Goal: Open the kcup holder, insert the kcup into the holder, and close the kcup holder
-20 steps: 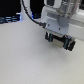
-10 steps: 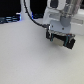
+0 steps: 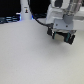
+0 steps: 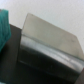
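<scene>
Surface: a big white surface [image 3: 30,60] fills most of the exterior view. It looks bare near the front. Behind it the room is dark, with small blue lights.
Arm: the white arm [image 3: 62,12] reaches down from the exterior view's right. It bends low so the fingers can get near the work.
Kcup holder: I do not see it. The big box in the wrist view is a metal block at the gripper. It sits right by the fingers. Its top looks shiny grey and its front looks dark. I see no drawer sticking out and no round slots, so I cannot tell if the holder is shut.
Fingers: the fingers [image 3: 61,36] are the dark part at the end of the arm, low over the surface. They are too blurry to say if they are spread apart or pressed together. I cannot tell if they hold something. The wrist view shows only a bit of one, at its edge.
Why there: the fingers hang over bare surface, so I cannot tell.
Kcup: a green patch [image 4: 5,27] shows at the edge of the wrist view, just beside the box. It is the pad on a gripper finger, not the kcup. It is cut off.
</scene>
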Controlling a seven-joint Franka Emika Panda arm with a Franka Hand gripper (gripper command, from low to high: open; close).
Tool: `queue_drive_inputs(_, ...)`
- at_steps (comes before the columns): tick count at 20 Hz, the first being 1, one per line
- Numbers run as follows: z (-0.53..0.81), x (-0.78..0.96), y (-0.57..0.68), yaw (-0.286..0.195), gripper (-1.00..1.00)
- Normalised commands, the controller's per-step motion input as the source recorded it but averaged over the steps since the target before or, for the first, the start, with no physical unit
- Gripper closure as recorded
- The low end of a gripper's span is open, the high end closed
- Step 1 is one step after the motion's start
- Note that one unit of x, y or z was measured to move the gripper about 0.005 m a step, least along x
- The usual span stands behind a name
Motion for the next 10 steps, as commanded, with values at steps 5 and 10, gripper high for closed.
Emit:
queue_drive_inputs(5, -0.01, -0.51, 0.41, 0.15, -1.0)
queue_drive_inputs(10, -0.02, -0.43, 0.44, 0.143, -1.0)
